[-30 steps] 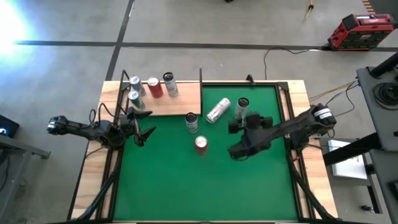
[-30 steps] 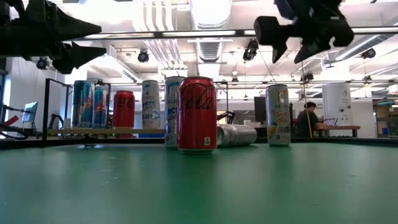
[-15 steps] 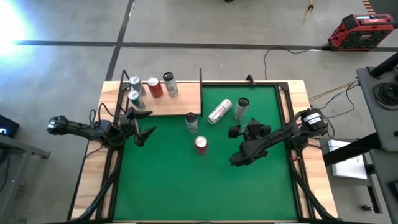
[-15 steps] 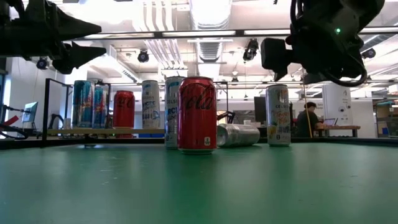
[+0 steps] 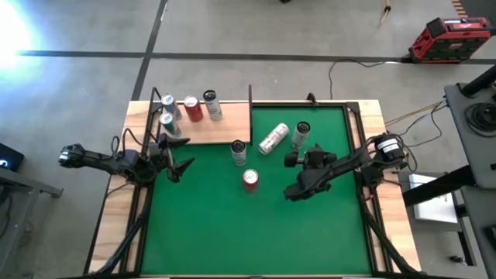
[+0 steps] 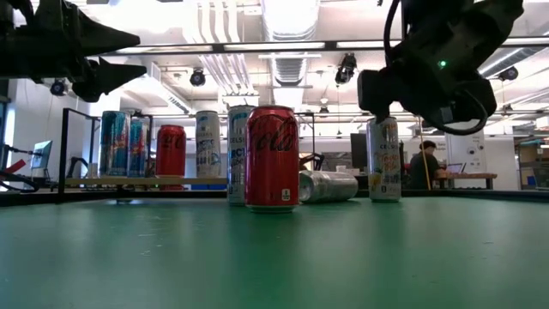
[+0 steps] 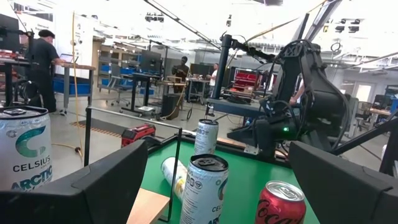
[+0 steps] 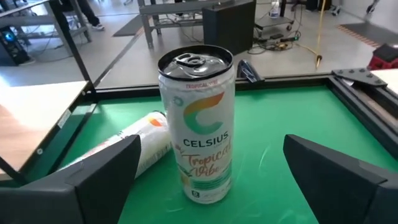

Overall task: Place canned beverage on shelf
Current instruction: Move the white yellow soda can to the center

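"CELSIUS Tropical Vibe" on white can (image 8: 198, 130); "CELSIUS ARCTIC" on shelf can (image 7: 23, 155); Coca-Cola script on red can (image 6: 272, 158)

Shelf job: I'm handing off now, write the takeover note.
Left gripper: open, empty, waiting by the shelf.
Right gripper: open, empty, lined up on the upright Celsius can without touching it.
Done: four cans stand on the shelf.
Left: the Celsius can, the tipped silver can, the red cola can and the can at the shelf's edge, all on the green mat.
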Robot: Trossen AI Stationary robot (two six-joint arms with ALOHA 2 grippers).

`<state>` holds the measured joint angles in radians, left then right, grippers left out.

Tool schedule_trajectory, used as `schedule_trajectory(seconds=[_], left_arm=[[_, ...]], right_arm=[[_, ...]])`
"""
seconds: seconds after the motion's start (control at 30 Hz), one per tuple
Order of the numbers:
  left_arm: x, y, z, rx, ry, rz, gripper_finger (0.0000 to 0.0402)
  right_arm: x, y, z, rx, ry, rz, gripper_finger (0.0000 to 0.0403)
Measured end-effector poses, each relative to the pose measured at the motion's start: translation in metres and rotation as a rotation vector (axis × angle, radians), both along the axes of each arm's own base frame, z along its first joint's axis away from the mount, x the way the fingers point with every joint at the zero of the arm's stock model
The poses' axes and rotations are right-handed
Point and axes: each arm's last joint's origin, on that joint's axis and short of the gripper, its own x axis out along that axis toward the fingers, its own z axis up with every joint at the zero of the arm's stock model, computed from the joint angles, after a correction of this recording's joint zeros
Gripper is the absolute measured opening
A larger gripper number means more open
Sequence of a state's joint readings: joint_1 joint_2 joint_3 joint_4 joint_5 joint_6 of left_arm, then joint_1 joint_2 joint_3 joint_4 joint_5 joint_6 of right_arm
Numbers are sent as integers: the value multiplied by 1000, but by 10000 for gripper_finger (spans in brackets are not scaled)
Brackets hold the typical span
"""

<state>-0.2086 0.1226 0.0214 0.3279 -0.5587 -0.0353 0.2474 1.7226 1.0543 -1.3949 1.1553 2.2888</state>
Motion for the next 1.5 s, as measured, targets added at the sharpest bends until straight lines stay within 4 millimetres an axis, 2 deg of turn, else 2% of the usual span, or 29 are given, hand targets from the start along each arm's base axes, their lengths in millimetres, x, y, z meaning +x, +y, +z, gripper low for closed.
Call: schedule_trajectory(seconds=[0.53, 0.9, 1.3, 1.5], left_arm=[[0, 0, 0, 0, 0, 0, 375], [0, 0, 0, 0, 1, 0, 375], [0, 0, 0, 0, 0, 0, 375], [0, 0, 0, 0, 0, 0, 375]], right_arm=[[-1, -23, -16, -29, 83, -1, 386], [8, -56, -24, -26, 189, -29, 386], [14, -80, -27, -5, 152, -93, 386], [14, -83, -28, 4, 185, -88, 386]])
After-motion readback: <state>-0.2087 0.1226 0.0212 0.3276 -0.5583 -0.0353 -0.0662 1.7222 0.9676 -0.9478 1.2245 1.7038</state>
